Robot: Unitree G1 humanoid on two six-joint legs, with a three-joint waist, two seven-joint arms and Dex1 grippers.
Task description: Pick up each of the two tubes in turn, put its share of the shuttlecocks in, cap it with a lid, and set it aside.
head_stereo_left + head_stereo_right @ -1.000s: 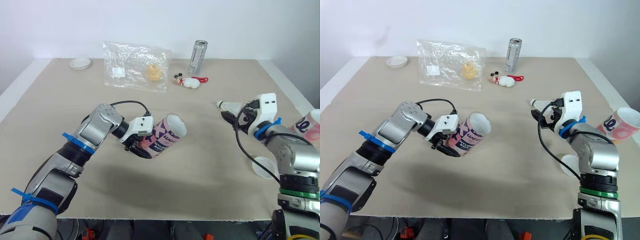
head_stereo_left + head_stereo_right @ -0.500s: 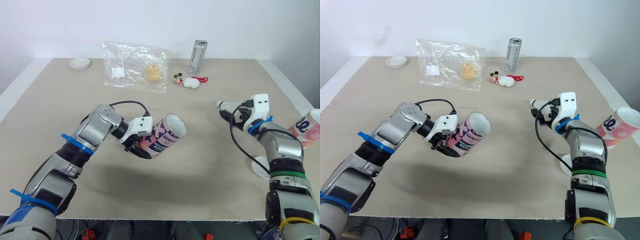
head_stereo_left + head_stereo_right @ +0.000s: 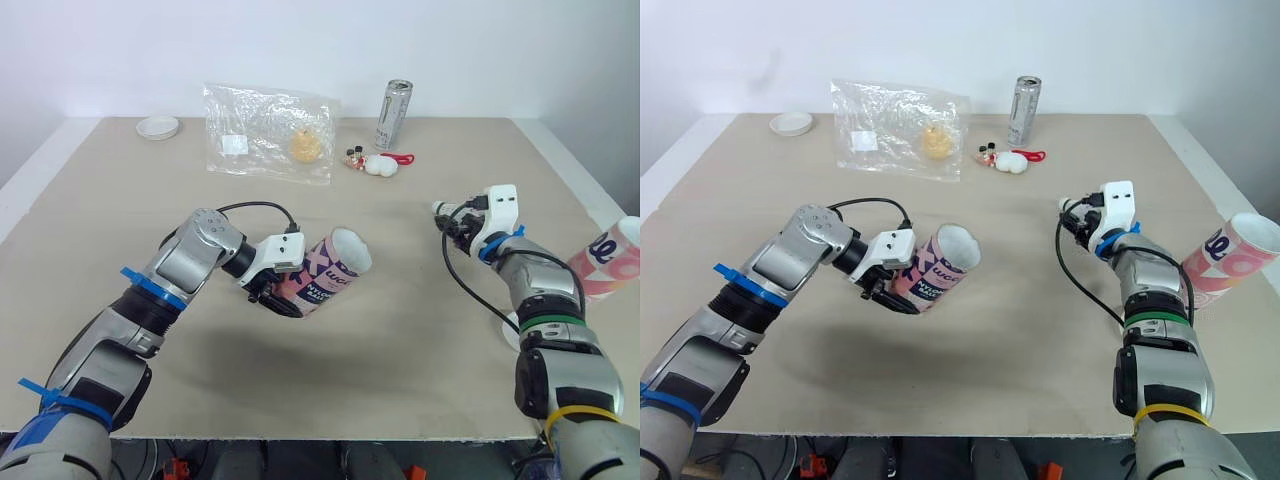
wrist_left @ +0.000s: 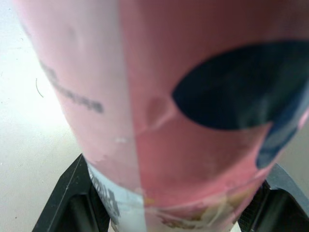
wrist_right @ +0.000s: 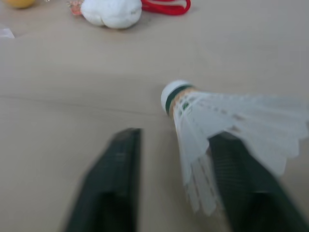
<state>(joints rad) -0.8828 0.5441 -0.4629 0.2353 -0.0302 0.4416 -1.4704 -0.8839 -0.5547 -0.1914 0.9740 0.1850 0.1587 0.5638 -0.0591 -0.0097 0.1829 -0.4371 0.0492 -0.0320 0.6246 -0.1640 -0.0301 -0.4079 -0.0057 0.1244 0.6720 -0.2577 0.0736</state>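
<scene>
My left gripper [image 3: 283,297] is shut on a pink printed tube [image 3: 330,270], held tilted just above the table with its open mouth up and to the right. The left wrist view shows the tube [image 4: 159,96] wedged between both black fingers [image 4: 72,198]. Right of centre, my right gripper [image 3: 456,222] stands open at a white shuttlecock [image 3: 442,209] lying on the table. In the right wrist view the shuttlecock [image 5: 231,116] rests against one finger [image 5: 241,183], with a gap to the other. A second pink tube [image 3: 612,262] lies at the table's right edge.
A white lid [image 3: 159,126] sits at the far left corner, and another white lid [image 3: 511,331] lies by my right forearm. At the back stand a clear plastic bag [image 3: 270,130], a silver can [image 3: 396,113] and a small white toy with a red loop [image 3: 380,165].
My right arm has shifted left and farther from me, bringing its gripper down around the shuttlecock. The left arm and its tube have stayed put.
</scene>
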